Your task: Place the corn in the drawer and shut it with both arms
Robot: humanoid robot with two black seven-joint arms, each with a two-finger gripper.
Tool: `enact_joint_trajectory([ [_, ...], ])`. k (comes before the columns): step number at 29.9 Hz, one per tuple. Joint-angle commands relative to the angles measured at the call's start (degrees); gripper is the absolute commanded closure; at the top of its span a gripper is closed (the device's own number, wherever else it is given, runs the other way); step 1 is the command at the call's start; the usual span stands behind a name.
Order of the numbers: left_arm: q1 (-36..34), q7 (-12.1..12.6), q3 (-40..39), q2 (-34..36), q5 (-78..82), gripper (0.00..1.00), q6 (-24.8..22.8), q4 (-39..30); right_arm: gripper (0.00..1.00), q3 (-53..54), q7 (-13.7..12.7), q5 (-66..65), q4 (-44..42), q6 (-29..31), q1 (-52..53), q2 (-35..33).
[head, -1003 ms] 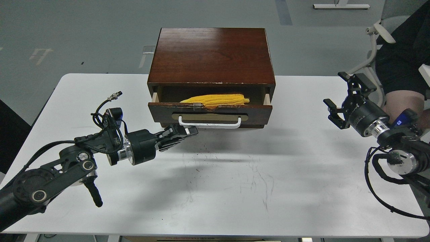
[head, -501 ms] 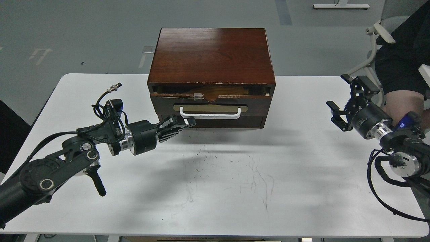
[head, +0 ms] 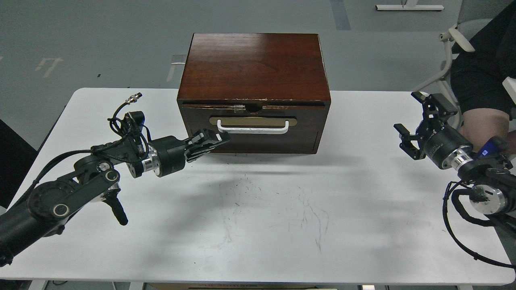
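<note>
The dark brown drawer (head: 308, 121) is pushed almost fully into the wooden cabinet (head: 254, 66), its front still sticking out slightly and its white bar handle (head: 253, 130) facing me. The corn is hidden inside. My left gripper (head: 219, 139) is shut and empty, its tip against the drawer front just below the left end of the handle. My right gripper (head: 417, 121) is open and empty, held above the table well to the right of the cabinet and apart from it.
The cabinet stands at the back middle of the white table (head: 262, 225). A seated person (head: 479, 80) and a chair (head: 451, 40) are close behind my right arm at the table's right edge.
The drawer slid from half open, corn showing, to almost shut. My left gripper moved forward with it, pushing on its front. My right gripper drifted slightly right and stayed open.
</note>
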Motion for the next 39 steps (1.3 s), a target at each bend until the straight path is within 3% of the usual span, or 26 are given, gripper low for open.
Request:
enact_joint_trajectory([
  [1, -0.5, -0.1, 0.0, -0.1, 0.0, 1.0, -0.1, 0.8, 0.0, 0.1, 0.0, 0.0, 0.0, 0.0, -0.3, 0.0],
  [9, -1.1, -0.9, 0.0, -0.1, 0.0, 1.0, -0.3, 2.0, 0.0, 0.1, 0.0, 0.0, 0.0, 0.0, -0.4, 0.0],
  [20, 0.2, -2.6, 1.1, 1.2, 0.3, 1.0, -6.6, -1.6, 0.0, 0.1, 0.0, 0.0, 0.1, 0.0, -0.5, 0.0],
  [25, 1.9, -6.5, 0.7, 4.9, 0.0, 1.0, -6.6, -7.3, 0.0, 0.2, 0.0, 0.0, 0.0, 0.0, -0.5, 0.0],
  [26, 2.0, -8.7, 0.2, 5.8, -0.8, 0.95, -6.6, -8.9, 0.0, 0.2, 0.0, 0.0, 0.1, -0.1, -0.5, 0.0],
  [27, 2.1, -11.0, 0.1, 7.1, -3.4, 0.79, -6.6, -9.9, 0.0, 0.2, 0.0, 0.0, 0.1, -0.2, -0.5, 0.0],
  [29, 2.2, -12.8, 0.0, 8.6, -7.1, 0.58, -6.6, -10.2, 0.0, 0.2, 0.0, 0.0, 0.1, -0.3, -0.5, 0.0],
  [30, 2.2, -12.8, -0.3, 10.0, -11.4, 0.3, -6.6, -10.3, 0.0, 0.2, 0.0, 0.0, 0.1, -0.3, -0.5, 0.0],
  [32, 2.2, -12.8, -1.5, 11.3, -18.6, 0.0, -6.6, -10.2, 0.0, 0.3, 0.0, 0.0, 0.1, -0.3, -0.5, 0.1],
  [39, 2.4, -12.8, -4.3, 15.4, -35.6, 0.0, -6.6, -7.3, 0.0, 0.3, 0.0, 0.0, -0.1, -0.6, -0.5, 1.3],
])
